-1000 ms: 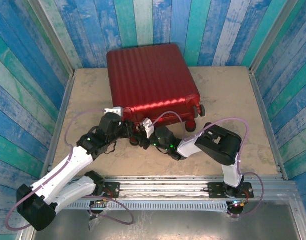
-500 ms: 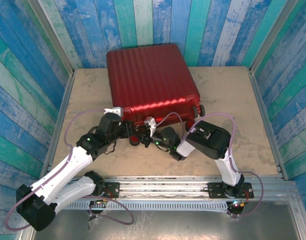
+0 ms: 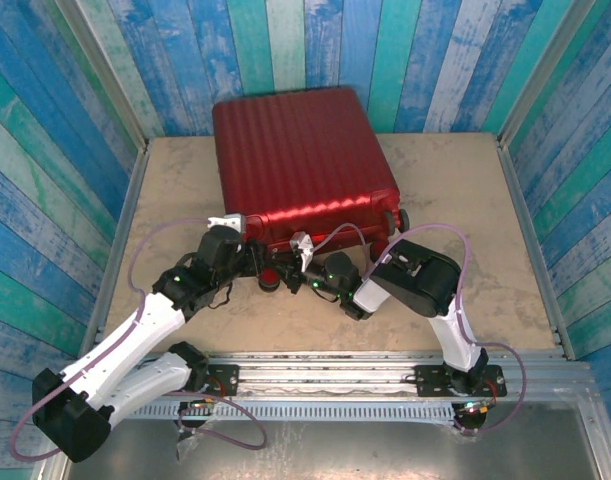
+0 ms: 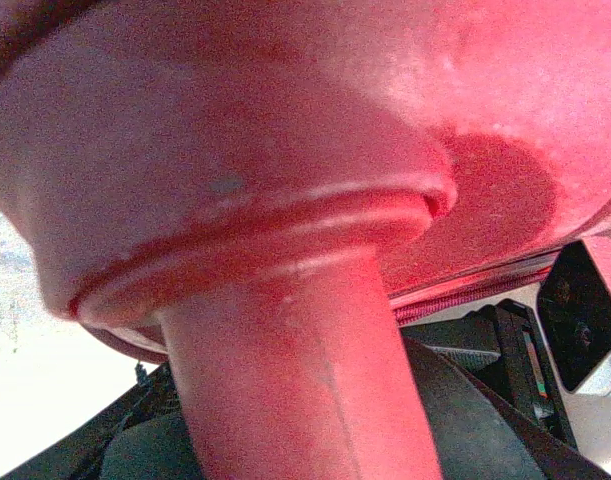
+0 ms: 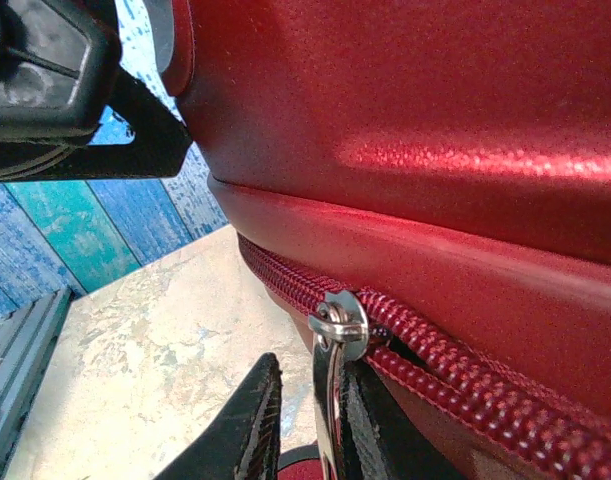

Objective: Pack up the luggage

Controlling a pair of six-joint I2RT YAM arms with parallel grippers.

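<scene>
Luggage (image 3: 295, 160): dark-red ribbed hard shell, closed, lying flat on the bench (image 3: 455, 200) at its far middle, back edge against the striped wall. Red and black wheels (image 3: 399, 219) at the near right corner. Both arms reach to its near edge.

Right gripper (image 5: 313, 375): fingers (image 5: 253, 425) stand either side of the metal zipper pull (image 5: 337, 322) on the red zipper track (image 5: 465, 385). One touches the tab and a sliver of gap shows at the other. It is not yet clenched.

Left gripper (image 3: 257, 264): at the near left corner, shell very close to its camera. Fingers are partly open.
</scene>
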